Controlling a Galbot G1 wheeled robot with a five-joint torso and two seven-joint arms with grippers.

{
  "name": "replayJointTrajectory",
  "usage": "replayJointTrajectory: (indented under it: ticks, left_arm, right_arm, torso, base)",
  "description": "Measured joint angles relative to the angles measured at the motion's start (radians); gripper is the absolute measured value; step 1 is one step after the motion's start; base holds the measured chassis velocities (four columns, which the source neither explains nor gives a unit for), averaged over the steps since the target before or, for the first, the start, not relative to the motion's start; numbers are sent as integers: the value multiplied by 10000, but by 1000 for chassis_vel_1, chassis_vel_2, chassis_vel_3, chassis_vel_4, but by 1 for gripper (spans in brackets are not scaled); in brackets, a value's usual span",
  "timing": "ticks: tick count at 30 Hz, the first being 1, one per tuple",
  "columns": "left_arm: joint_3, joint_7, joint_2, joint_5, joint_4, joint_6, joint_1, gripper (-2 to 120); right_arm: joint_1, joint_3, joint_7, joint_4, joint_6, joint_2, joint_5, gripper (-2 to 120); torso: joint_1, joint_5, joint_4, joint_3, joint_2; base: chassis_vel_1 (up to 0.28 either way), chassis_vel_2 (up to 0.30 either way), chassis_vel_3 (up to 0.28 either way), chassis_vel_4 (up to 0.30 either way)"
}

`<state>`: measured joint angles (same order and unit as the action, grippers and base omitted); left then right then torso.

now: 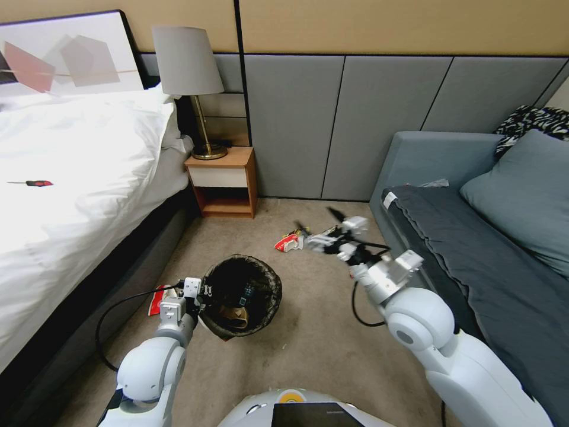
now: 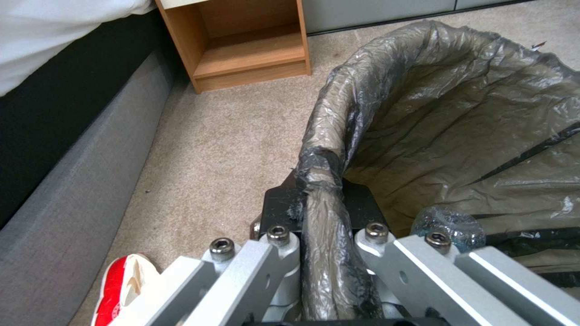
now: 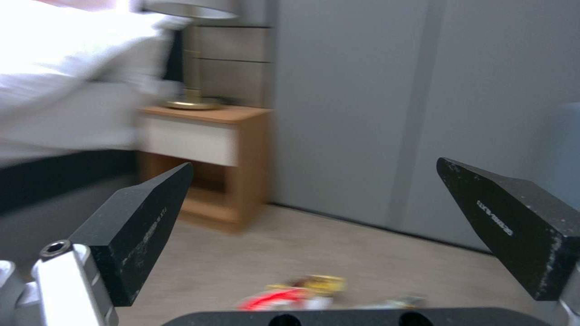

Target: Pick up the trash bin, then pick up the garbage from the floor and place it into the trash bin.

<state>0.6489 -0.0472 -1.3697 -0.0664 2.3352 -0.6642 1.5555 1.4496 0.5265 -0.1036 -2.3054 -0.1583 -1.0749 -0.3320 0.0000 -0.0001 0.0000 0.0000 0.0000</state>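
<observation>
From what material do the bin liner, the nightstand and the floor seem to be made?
The liner of the trash bin looks like thin, glossy plastic film, brownish and half see-through: it is crinkled and catches light where the left hand pinches it over the rim. The nightstand seems to be wood or wood-look laminate, with a matte orange-brown grain and a white drawer front. The floor appears to be short-pile beige carpet with a speckled, dull texture.

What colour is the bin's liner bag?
Dark brownish-black, translucent; clearest in the left wrist view on the trash bin.

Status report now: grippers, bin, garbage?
Left gripper shut on bin rim. Right gripper open, above the snack packet on the carpet. Second packet beside the bed. Nothing in the way.
</observation>
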Motion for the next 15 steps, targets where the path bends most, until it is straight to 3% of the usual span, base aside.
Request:
replayJointTrajectory:
  ticks: [3,8,15]
  left_arm:
    - [29,-54,-64,85,-30,47,0,4]
    - [47,-129,-167,220,-47,74,35,4]
    - [51,-168,-166,270,-56,78,31,4]
  right_arm:
    - [1237,623,274,166,747,-1463,1508,100]
    - [2339,1097,399,489,1864,-2604,2637,100]
    - [2929,1579,500,1075,2828,-3623,3280,100]
  torso:
    - [-1,2,-4,-1,0]
    - [-1,0,0,-1,0]
    - [-1,0,1,0,0]
  base:
    - [0,0,0,0]
    - [0,0,0,0]
    - [0,0,0,0]
